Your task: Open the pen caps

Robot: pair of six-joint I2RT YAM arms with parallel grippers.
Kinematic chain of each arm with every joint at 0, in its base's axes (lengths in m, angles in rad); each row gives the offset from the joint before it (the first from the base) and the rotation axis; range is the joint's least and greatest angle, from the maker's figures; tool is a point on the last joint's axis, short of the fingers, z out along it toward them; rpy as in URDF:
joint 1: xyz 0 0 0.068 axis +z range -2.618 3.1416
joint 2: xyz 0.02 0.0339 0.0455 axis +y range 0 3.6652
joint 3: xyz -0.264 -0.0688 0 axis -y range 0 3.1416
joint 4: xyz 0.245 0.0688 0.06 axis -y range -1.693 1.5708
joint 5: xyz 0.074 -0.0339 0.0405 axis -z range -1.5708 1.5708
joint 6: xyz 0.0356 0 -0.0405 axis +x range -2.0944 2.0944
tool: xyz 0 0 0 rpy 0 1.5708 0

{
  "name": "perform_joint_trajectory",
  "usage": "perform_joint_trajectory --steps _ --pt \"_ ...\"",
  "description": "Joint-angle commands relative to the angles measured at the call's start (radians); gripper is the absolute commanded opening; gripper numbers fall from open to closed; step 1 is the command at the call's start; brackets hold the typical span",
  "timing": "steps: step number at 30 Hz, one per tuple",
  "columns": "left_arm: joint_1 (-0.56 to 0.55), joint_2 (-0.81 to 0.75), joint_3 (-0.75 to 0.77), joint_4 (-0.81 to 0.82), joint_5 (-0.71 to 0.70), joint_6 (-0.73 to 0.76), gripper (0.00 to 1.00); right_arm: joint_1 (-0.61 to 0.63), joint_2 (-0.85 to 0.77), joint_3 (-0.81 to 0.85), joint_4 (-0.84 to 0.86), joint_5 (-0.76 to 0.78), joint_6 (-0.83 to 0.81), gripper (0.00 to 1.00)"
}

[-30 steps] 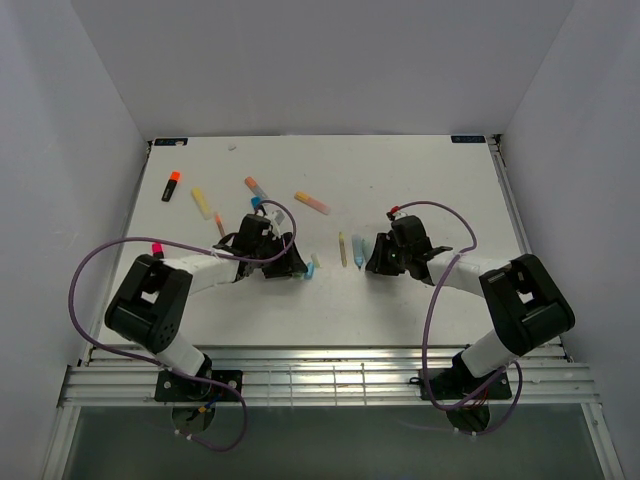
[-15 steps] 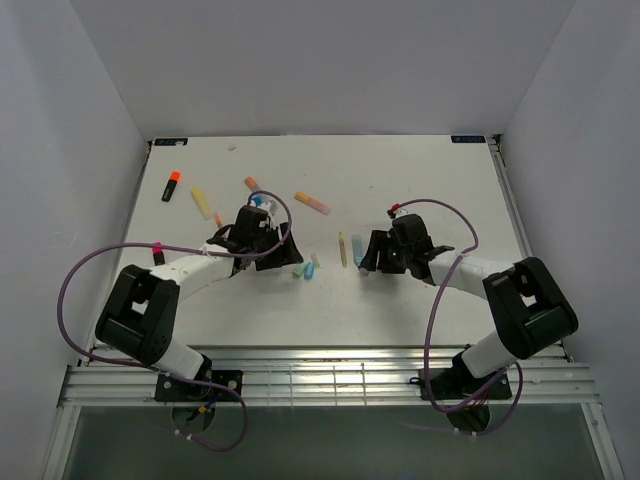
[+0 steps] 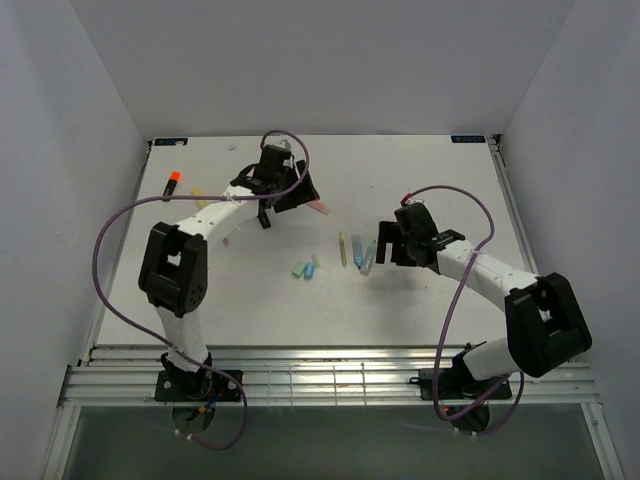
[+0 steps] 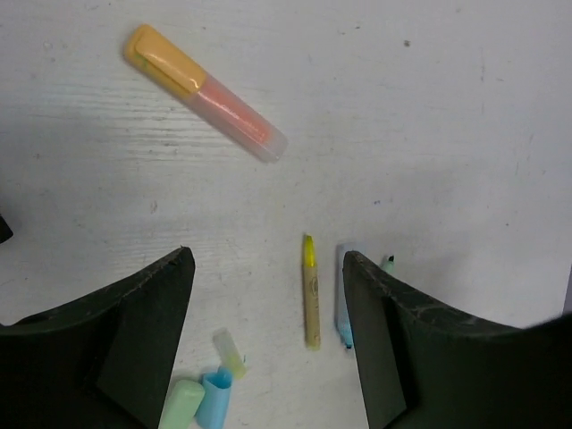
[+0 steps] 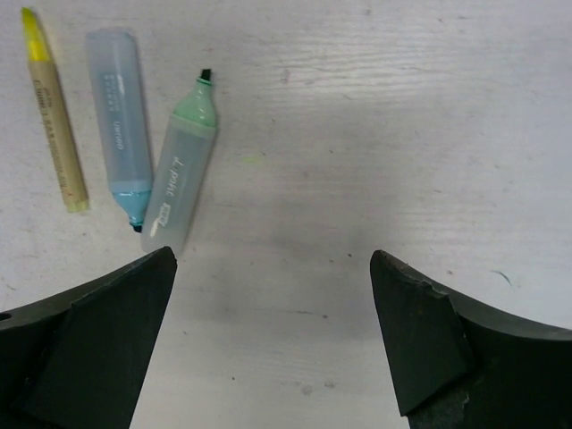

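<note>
The three loose pen caps lie lowest in the overhead view, just left of centre on the white table (image 3: 440, 170). A green cap (image 3: 299, 269) and a blue cap (image 3: 310, 270) sit side by side, with a pale yellow cap (image 3: 316, 259) just above them (none of the three is on a pen). Slightly higher and right of centre, the right gripper (image 5: 273, 259) hangs over bare tabletop, its fingers spread wide with nothing between them. At the upper left of its wrist view lie a thin yellow pen (image 5: 54, 121), a blue marker (image 5: 121, 125) and a green-tipped marker (image 5: 183, 179) whose black nib is bare. The last two lie close together at their lower ends. Farther up, left of centre, the left gripper (image 4: 268, 259) is also spread wide and empty. A pink marker (image 4: 234, 116) wearing an orange cap (image 4: 161, 61) lies at the upper left of its wrist view. Toward the far left edge of the overhead view lies a black marker (image 3: 171, 187) with an orange-red end.
</note>
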Motion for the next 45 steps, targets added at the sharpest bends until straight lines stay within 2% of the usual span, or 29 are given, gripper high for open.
perform_joint_trajectory --steps 1,2,8,13,22,27,35,40,45 --pt "0.004 0.115 0.188 -0.138 -0.089 -0.062 0.78 -0.003 -0.067 0.028 -0.129 0.115 -0.004 0.96" --pt "0.004 0.150 0.233 -0.154 -0.101 -0.071 0.79 -0.003 -0.077 0.026 -0.134 0.122 -0.001 0.98" --pt "0.007 0.428 0.575 -0.296 -0.144 -0.105 0.78 -0.003 -0.095 0.031 -0.172 0.167 0.001 0.97" --pt "0.007 0.541 0.655 -0.308 -0.180 -0.128 0.78 -0.003 -0.112 0.005 -0.140 0.175 -0.009 0.96" --pt "0.007 0.611 0.697 -0.316 -0.240 -0.136 0.77 -0.003 -0.117 -0.018 -0.094 0.147 -0.007 0.97" --pt "0.004 0.669 0.760 -0.365 -0.247 -0.073 0.71 -0.003 -0.135 -0.034 -0.088 0.159 -0.009 0.97" --pt "-0.030 0.677 0.729 -0.389 -0.341 0.059 0.63 -0.001 -0.167 -0.054 -0.066 0.159 -0.010 0.97" --pt "-0.050 0.666 0.663 -0.386 -0.376 0.126 0.54 -0.003 -0.179 -0.058 -0.066 0.161 -0.010 0.97" --pt "-0.050 0.661 0.611 -0.366 -0.370 0.136 0.33 -0.003 -0.186 -0.054 -0.071 0.144 -0.012 0.97"
